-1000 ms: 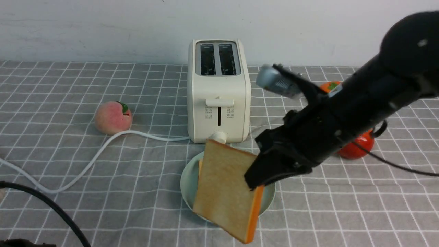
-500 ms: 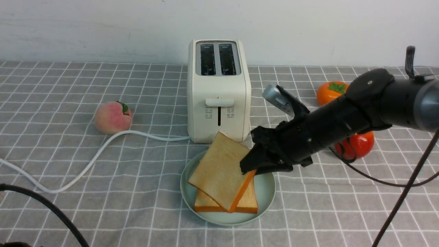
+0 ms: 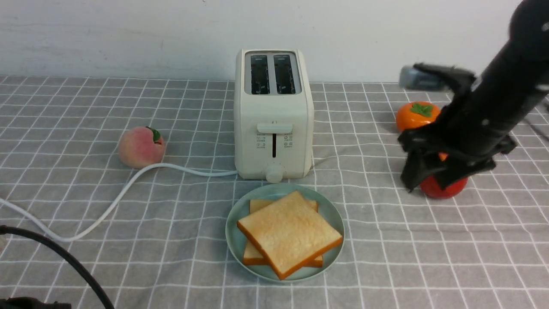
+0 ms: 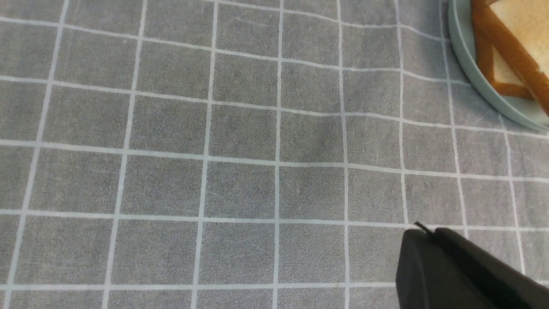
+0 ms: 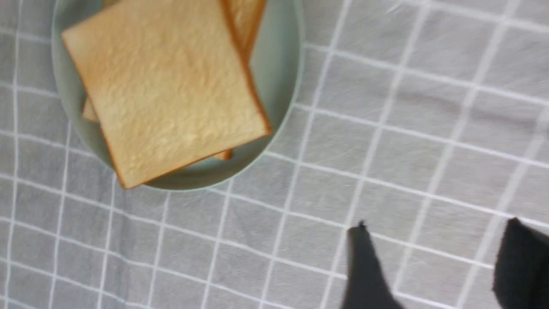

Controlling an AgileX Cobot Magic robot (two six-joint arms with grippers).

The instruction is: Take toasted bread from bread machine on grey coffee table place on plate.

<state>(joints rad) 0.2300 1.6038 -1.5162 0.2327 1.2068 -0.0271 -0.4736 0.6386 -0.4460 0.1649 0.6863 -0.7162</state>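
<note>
- As both slices of the toasted bread point(image 3: 289, 234) lie flat on the plate point(image 3: 231, 234), low in the middle of the front view, I judge the transfer itself done.
- The top slice sits turned on the lower one, so the lower one's corners peek out; being square, it has no long axis to line up on.
- The plate rests on the grey coffee table point(image 3: 128, 257) just below the bread machine point(image 3: 273, 116), whose two slots show dark and empty.
- My right gripper point(image 5: 438, 223) has its jaws spread wide with nothing between them.
- In the front view it hangs at the right of the frame, over a red fruit point(image 3: 444, 189) and well apart from the plate.
- From that gripper the bread lies down and to the left; any touch-up would have to travel that way.
- Of the left gripper point(image 4: 454, 270) I see one dark piece only, so I cannot tell how its jaws stand; the plate rim shows in the upper right of its wrist view.
- I cannot say which arm is nearer.
</note>
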